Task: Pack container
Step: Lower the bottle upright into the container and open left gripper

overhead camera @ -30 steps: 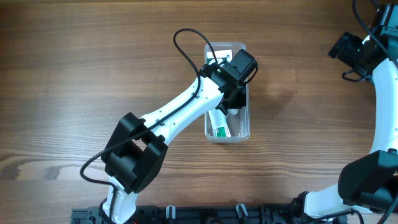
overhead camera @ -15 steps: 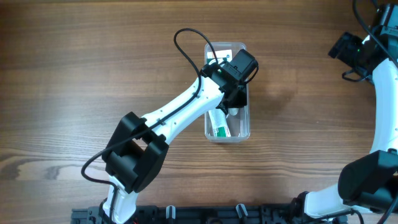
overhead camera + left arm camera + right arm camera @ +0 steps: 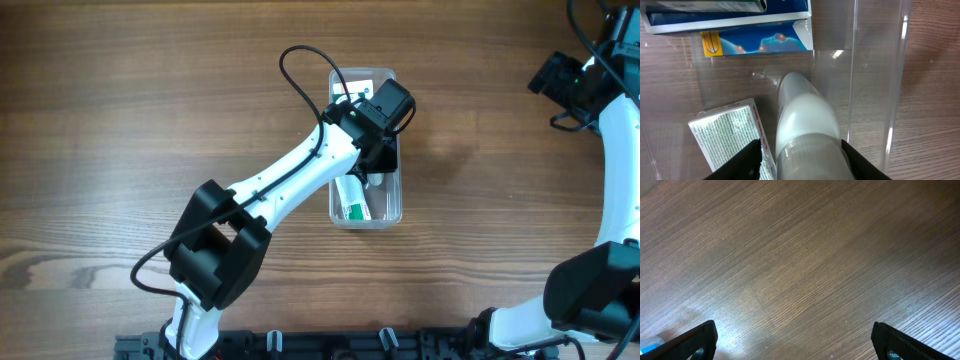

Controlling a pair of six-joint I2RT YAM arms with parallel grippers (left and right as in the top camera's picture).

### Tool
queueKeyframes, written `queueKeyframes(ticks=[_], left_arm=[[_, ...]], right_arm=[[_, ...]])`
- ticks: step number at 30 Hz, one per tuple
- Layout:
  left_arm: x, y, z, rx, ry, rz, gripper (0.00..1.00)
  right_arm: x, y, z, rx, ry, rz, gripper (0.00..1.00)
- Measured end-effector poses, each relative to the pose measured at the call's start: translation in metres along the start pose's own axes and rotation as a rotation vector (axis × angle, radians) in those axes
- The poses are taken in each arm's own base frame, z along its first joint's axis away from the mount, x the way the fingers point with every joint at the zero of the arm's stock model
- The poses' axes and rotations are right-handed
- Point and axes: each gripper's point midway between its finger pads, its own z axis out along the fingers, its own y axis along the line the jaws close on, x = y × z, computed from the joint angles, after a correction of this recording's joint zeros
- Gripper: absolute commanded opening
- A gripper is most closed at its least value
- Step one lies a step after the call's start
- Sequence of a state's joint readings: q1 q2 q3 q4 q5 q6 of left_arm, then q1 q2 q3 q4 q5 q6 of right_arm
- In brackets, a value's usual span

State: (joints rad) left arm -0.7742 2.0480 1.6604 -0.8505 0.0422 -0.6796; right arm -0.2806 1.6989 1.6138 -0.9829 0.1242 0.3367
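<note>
Left end effector (image 3: 801, 162) reaches into the clear container (image 3: 880, 90) on the tabletop (image 3: 150, 100), jaws flanking a white tube (image 3: 805, 120); whether they grip it I cannot tell; best release low beside the printed box (image 3: 725, 132), then lift straight up; right end effector (image 3: 795, 340) gapes wide, empty.

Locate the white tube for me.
In the left wrist view, the white tube lies inside the container, between the fingers of the left gripper, a printed box beside it.

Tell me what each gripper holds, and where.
Left gripper: a white tube sits between its fingers at its wide end, inside the container; actual grip cannot be told. Right gripper: open, holding nothing.
</note>
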Motion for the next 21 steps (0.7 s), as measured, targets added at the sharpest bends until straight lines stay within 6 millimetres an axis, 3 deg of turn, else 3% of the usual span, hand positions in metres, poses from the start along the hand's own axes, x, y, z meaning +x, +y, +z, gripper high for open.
queueKeyframes(ticks=[7,13,14,18,20,21], left_arm=[[-0.003,-0.004,-0.007,0.018,-0.018,0.002,0.52],[-0.016,-0.019,-0.058,0.104,-0.112,0.015,0.53],[-0.018,-0.020,-0.065,0.115,-0.124,0.016,0.56],[-0.022,-0.026,-0.095,0.160,-0.174,0.028,0.89],[-0.022,-0.028,-0.106,0.180,-0.187,0.042,1.00],[-0.020,-0.029,-0.115,0.192,-0.192,0.049,0.99]], right_arm=[[0.000,0.000,0.000,0.000,0.000,0.000,1.00],[0.000,0.000,0.000,0.000,0.000,0.000,1.00],[0.000,0.000,0.000,0.000,0.000,0.000,1.00],[0.000,0.000,0.000,0.000,0.000,0.000,1.00],[0.000,0.000,0.000,0.000,0.000,0.000,1.00],[0.000,0.000,0.000,0.000,0.000,0.000,1.00]])
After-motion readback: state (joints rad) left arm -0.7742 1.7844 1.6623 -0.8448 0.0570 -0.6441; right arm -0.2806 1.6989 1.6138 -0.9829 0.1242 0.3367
